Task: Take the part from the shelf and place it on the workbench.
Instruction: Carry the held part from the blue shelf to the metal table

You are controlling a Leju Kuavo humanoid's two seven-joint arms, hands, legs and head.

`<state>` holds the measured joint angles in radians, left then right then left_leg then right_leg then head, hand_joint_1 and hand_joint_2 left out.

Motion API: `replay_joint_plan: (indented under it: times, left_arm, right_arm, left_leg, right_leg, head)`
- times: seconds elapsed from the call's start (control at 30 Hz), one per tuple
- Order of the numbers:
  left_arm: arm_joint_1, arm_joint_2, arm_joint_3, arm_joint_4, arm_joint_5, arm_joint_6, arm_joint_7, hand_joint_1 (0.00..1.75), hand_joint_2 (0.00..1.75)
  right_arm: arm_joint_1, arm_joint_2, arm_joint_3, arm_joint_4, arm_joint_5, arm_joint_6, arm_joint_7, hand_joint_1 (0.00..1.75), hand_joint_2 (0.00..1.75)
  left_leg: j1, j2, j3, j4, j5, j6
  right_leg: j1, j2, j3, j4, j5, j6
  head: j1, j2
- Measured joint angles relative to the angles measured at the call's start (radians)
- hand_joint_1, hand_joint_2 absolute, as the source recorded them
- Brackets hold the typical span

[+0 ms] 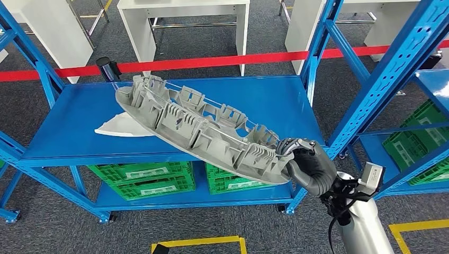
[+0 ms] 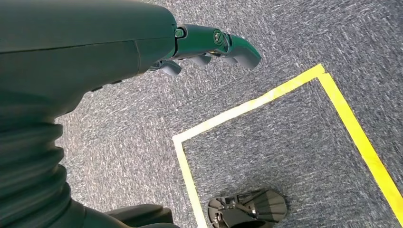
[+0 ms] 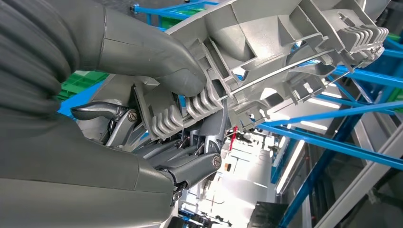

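Here, my right hand (image 1: 307, 164) grips one end of the long grey ribbed part (image 1: 198, 127) above the blue shelf (image 1: 69, 132). Stiff and light, I judge, but end-held leverage strains it. My left hand (image 2: 209, 45) hangs with nothing in it, its fingers loosely curled.

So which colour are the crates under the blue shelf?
Green crates, clearest in the head view.

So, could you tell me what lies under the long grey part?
Under the grey part, held by the right hand, are the blue shelf and a white sheet. The sheet's remainder is covered.
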<state>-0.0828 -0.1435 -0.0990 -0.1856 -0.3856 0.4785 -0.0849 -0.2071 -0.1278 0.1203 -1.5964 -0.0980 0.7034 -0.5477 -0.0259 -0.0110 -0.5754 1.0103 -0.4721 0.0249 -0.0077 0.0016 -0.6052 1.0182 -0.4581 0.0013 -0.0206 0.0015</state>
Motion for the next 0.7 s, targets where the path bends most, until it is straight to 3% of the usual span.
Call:
replay_joint_plan:
  times: [0.23,0.3,0.37,0.43,0.47,0.5,0.53,0.63,0.7]
  left_arm:
    - [0.004,0.007,0.000,0.000,0.005,0.001,0.002,0.00,1.75]
    - [0.005,0.007,0.000,0.000,0.007,0.002,0.001,0.00,1.75]
    - [0.005,0.007,0.000,0.000,0.008,0.003,-0.001,0.00,1.75]
    - [0.007,0.007,0.000,0.000,0.008,0.003,-0.002,0.00,1.75]
    - [0.008,0.007,0.000,0.000,0.008,0.003,-0.002,0.00,1.75]
    - [0.009,0.007,0.000,0.001,0.008,0.003,-0.002,0.00,1.75]
    - [0.009,0.007,0.001,0.001,0.008,0.003,-0.002,0.00,1.75]
    - [0.009,0.006,0.001,0.001,0.008,0.003,-0.002,0.00,1.75]
    - [0.009,0.006,0.001,0.001,0.008,0.003,-0.002,0.00,1.75]
  right_arm:
    - [-0.002,0.006,0.021,0.001,0.038,0.000,0.002,1.75,1.75]
    - [-0.004,0.007,0.030,0.003,0.053,0.000,-0.004,1.75,1.75]
    - [-0.007,0.008,0.038,0.007,0.062,0.000,-0.011,1.75,1.75]
    - [-0.009,0.008,0.046,0.015,0.069,0.000,-0.015,1.75,1.75]
    - [-0.009,0.008,0.049,0.019,0.073,0.000,-0.017,1.75,1.75]
    - [-0.009,0.008,0.052,0.024,0.076,0.000,-0.018,1.75,1.75]
    - [-0.009,0.008,0.055,0.027,0.079,0.000,-0.020,1.75,1.75]
    - [-0.015,0.009,0.061,0.034,0.088,0.000,-0.024,1.75,1.75]
    - [-0.021,0.010,0.065,0.036,0.094,-0.001,-0.027,1.75,1.75]
  left_leg:
    - [-0.003,0.000,-0.002,0.006,0.001,0.013]
    - [0.001,0.000,-0.001,-0.001,0.010,0.020]
    - [0.006,0.002,-0.002,-0.007,0.017,0.027]
    - [0.005,0.002,-0.009,-0.004,0.020,0.029]
    - [0.005,0.002,-0.014,-0.001,0.020,0.029]
    - [0.005,0.002,-0.019,0.004,0.021,0.028]
    - [0.005,0.001,-0.024,0.009,0.022,0.027]
    - [0.004,-0.001,-0.038,0.023,0.025,0.019]
    - [0.003,-0.001,-0.044,0.027,0.030,0.006]
  right_leg:
    - [-0.003,0.000,0.002,-0.001,0.003,0.013]
    - [-0.003,0.000,-0.002,0.012,-0.010,0.018]
    - [-0.003,0.000,-0.032,0.090,-0.068,0.023]
    - [-0.003,0.000,-0.084,0.222,-0.138,0.027]
    - [-0.003,0.000,-0.101,0.269,-0.154,0.027]
    - [-0.004,0.000,-0.100,0.281,-0.151,0.027]
    - [-0.004,0.000,-0.080,0.253,-0.130,0.026]
    - [-0.001,0.001,0.027,0.073,-0.065,0.014]
    - [0.005,0.001,0.045,0.029,-0.060,0.001]
  head:
    - [0.000,0.000]
    - [0.000,0.000]
    - [0.002,0.000]
    - [0.004,0.000]
    - [0.004,0.000]
    - [0.004,0.000]
    - [0.004,0.000]
    - [0.004,0.000]
    - [0.003,0.000]
